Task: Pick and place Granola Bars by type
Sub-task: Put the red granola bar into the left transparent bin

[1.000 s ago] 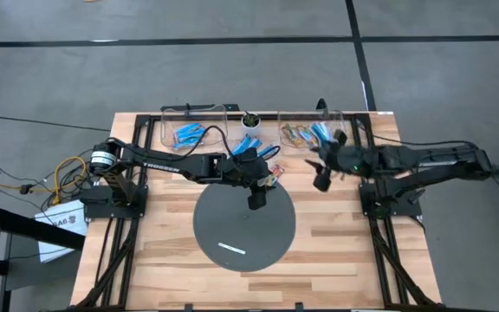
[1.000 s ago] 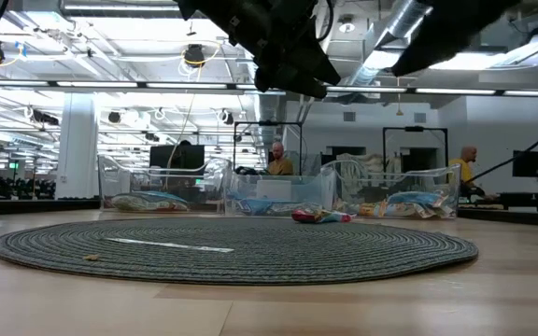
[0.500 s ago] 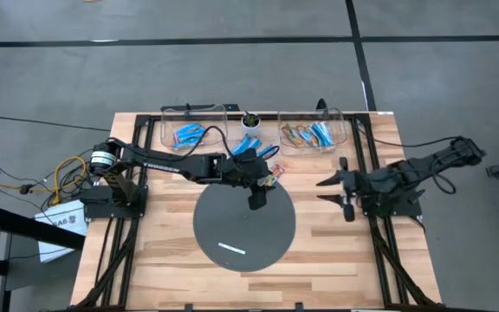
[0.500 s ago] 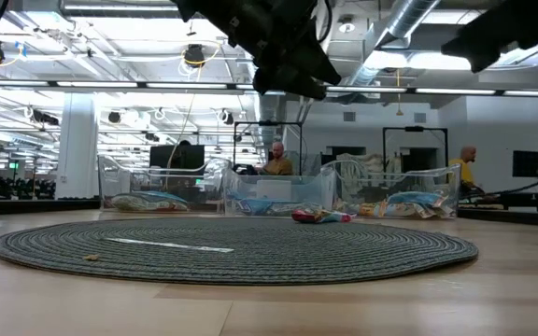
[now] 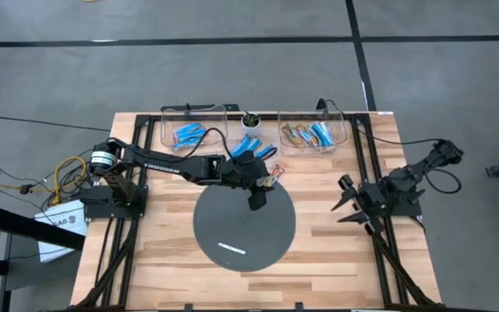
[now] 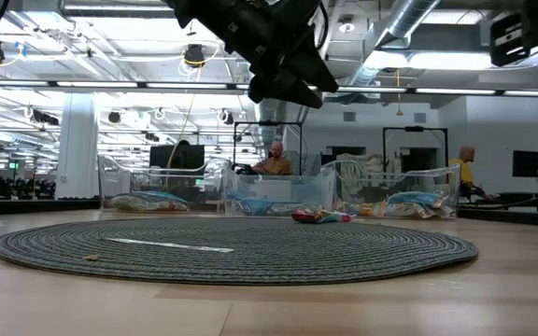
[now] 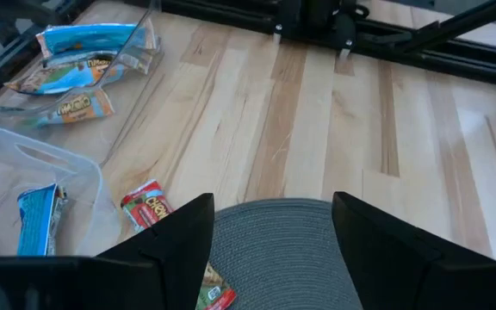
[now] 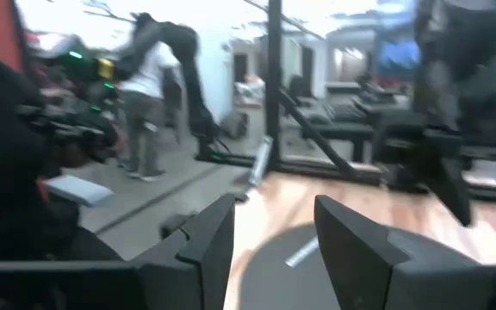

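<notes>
Granola bars lie in three clear bins at the table's far edge: blue ones in the left bin [image 5: 189,133], blue ones in the middle bin [image 5: 251,149], and tan and blue ones in the right bin [image 5: 310,133]. One red-and-tan bar [image 7: 149,205] lies flat on the table at the far rim of the round grey mat [image 5: 243,227]. My left gripper [image 7: 269,250] is open and empty above that rim, close to the bar; it also shows in the high view [image 5: 256,198]. My right gripper [image 5: 346,203] is open and empty near the table's right edge.
A thin white strip [image 5: 231,250] lies on the mat's near part. Black frame rails [image 5: 372,156] run along the table's sides and far edge. In the low view, people show in the room behind the bins. Bare wood [image 5: 327,251] lies right of the mat.
My right gripper has drawn back from beside the right bin toward the near edge and a little toward the table's right edge, turning as it went. My left arm has kept still.
</notes>
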You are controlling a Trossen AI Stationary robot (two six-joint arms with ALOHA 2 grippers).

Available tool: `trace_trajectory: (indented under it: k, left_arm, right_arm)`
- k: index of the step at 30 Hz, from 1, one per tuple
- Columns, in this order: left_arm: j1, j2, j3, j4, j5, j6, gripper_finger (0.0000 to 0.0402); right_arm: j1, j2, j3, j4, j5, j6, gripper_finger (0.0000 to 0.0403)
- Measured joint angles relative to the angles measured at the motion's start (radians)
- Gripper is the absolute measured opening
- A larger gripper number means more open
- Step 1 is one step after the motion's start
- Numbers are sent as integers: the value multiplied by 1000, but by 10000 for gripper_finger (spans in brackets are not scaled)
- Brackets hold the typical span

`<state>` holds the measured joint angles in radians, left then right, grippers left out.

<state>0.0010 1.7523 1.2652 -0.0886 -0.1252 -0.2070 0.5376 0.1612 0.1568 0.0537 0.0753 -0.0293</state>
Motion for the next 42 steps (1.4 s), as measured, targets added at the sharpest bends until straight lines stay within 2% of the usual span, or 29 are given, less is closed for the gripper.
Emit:
trace_trajectory:
  k: [10,15,31,36,42]
  left_arm:
    - [0,0,0,59,0,-7,231]
    - [0,0,0,62,0,-25,231]
    - [-4,0,0,63,1,-47,231]
    - [-9,0,0,62,0,-54,231]
    - [-16,0,0,54,-49,-128,231]
  right_arm:
    - [-3,-141,-123,140,-153,-33,153]
    - [-3,-159,-145,153,-181,-51,148]
    - [-61,-159,-144,-8,-176,-18,139]
    - [-94,-159,-143,-49,-141,28,136]
    - [-130,-156,-143,-57,-76,44,141]
